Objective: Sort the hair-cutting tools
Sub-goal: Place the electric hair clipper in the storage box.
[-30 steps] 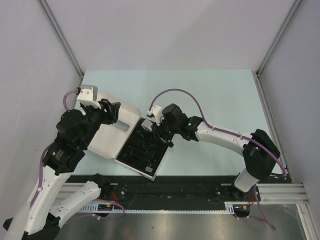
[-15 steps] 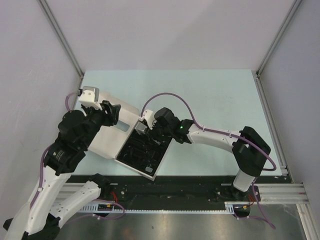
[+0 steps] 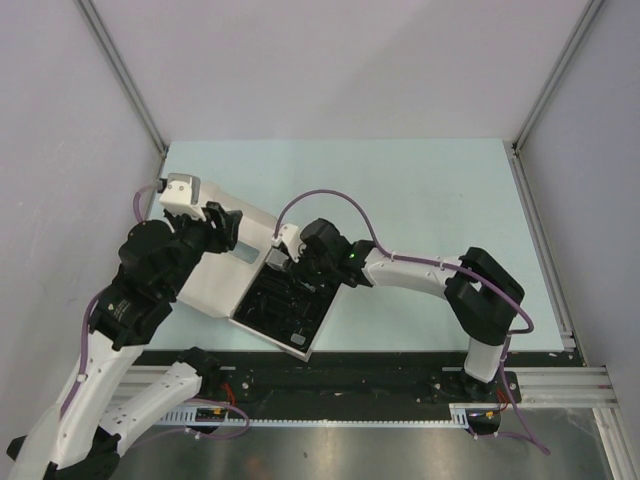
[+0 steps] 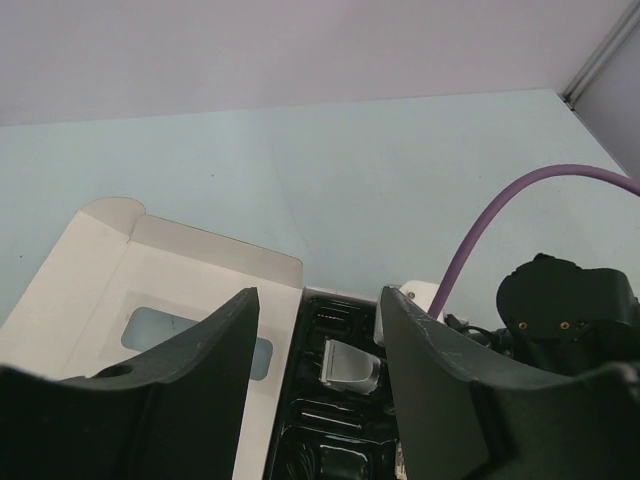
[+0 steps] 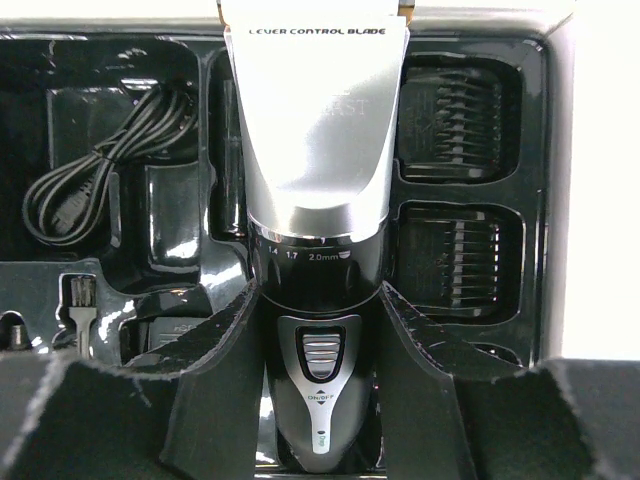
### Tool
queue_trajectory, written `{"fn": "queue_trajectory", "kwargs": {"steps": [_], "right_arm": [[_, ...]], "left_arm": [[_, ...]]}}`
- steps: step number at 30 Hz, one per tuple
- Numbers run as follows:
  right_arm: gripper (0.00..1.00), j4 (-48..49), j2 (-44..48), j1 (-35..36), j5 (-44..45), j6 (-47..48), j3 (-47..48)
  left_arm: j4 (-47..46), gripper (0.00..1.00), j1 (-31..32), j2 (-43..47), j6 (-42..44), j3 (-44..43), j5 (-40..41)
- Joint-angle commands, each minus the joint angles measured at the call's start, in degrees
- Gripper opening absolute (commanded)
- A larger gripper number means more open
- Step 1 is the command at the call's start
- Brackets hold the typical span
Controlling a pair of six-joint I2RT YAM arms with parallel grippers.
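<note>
- Two fingers (image 5: 215, 380) of the right gripper (image 5: 318, 295) are sitting on each side of the clipper (image 5: 315, 180), squeezing it.
- It is held just over the black tray (image 5: 537, 150), between cable (image 5: 100, 160) and comb guards (image 5: 455, 110).
- Left gripper (image 4: 318, 300) is hanging partly open near the box lid (image 4: 150, 280).
- A loose pinch could be letting the shiny clipper slip.

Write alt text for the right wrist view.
A silver-and-black clipper is held over a black tray, the right gripper gripping its handle. A coiled cable and tiny brush sit to its left, two comb guards to its right.
</note>
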State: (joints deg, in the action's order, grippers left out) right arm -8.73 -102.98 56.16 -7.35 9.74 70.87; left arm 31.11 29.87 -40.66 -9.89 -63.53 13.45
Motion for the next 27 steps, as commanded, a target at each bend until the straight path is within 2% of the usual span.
{"fn": "queue_trajectory", "kwargs": {"steps": [1, 4, 9, 19, 27], "right_arm": [[0.12, 1.27, -0.91, 0.35, -0.73, 0.28, 4.01], [0.14, -0.05, -1.52, 0.35, -0.82, -0.16, 4.19], [0.27, -2.43, -2.84, 0.35, -0.55, -0.68, 4.89], [0.36, -5.76, -5.83, 0.35, -1.0, 0.02, 6.65], [0.57, -6.21, -6.18, 0.53, 0.94, 0.28, 7.26]], "left_arm": [[-0.26, 0.58, -0.07, -0.03, 1.01, 0.16, 1.22], [-0.35, 0.58, -0.07, 0.06, 1.28, 0.33, 1.31], [-0.18, 0.58, -0.07, 0.15, 1.89, 0.42, 1.84], [-0.18, 0.59, 0.01, -0.29, 2.68, 0.42, 2.54], [-0.26, 0.59, -0.07, -0.47, 3.21, 0.42, 2.89]]}}
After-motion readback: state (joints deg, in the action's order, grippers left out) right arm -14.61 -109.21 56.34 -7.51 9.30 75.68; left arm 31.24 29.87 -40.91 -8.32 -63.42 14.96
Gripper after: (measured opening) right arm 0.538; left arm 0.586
